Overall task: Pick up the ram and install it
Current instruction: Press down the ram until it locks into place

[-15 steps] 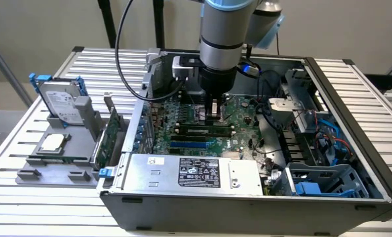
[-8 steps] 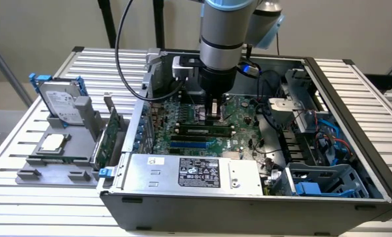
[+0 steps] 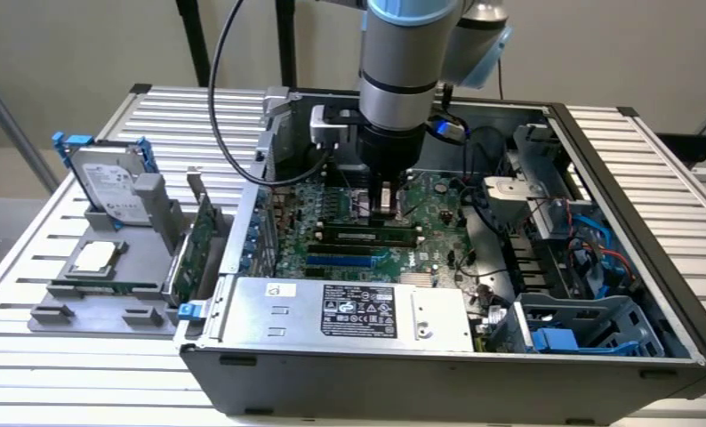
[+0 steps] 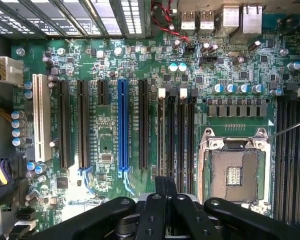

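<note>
1. The tool (image 4: 166, 186) is hanging inside the computer case (image 3: 448, 378), over the board's black slots (image 4: 172, 135); it is closed.
2. What looks like the ram (image 3: 104, 286) is already in a slot on the board.
3. The case is sitting on a slatted metal desk (image 3: 44, 365) with pale walls behind.

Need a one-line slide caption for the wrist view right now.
Gripper poised over the motherboard memory slots, beside the empty CPU socket.
</note>
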`<move>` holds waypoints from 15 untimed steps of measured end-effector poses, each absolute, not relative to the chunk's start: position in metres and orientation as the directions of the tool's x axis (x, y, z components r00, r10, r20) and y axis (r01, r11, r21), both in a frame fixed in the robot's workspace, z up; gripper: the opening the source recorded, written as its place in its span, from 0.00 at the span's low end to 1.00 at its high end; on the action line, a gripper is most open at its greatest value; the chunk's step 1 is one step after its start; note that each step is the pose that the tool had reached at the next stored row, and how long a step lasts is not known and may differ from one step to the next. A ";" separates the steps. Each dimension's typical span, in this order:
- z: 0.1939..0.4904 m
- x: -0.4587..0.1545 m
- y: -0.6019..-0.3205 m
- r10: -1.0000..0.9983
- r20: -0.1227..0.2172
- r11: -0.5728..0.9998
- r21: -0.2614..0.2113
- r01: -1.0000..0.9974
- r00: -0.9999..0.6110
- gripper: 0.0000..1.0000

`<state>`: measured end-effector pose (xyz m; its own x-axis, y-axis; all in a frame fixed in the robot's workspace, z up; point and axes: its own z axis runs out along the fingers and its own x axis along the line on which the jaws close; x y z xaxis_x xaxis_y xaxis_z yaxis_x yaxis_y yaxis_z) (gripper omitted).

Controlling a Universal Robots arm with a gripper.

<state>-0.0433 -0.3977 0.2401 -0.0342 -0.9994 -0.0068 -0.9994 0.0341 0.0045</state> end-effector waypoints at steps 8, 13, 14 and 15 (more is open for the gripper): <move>0.235 -0.045 -0.395 -0.999 -0.007 0.034 0.004 -0.999 -0.034 0.00; 0.231 -0.046 -0.394 -0.999 -0.007 0.034 0.004 -0.999 -0.034 0.00; 0.230 -0.046 -0.394 -0.999 -0.006 0.034 0.005 -0.999 -0.034 0.00; 0.228 -0.046 -0.395 -0.999 -0.005 0.034 0.005 -0.999 -0.034 0.00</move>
<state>-0.0457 -0.3946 0.2285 -0.0340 -0.9994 -0.0051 -0.9994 0.0340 0.0049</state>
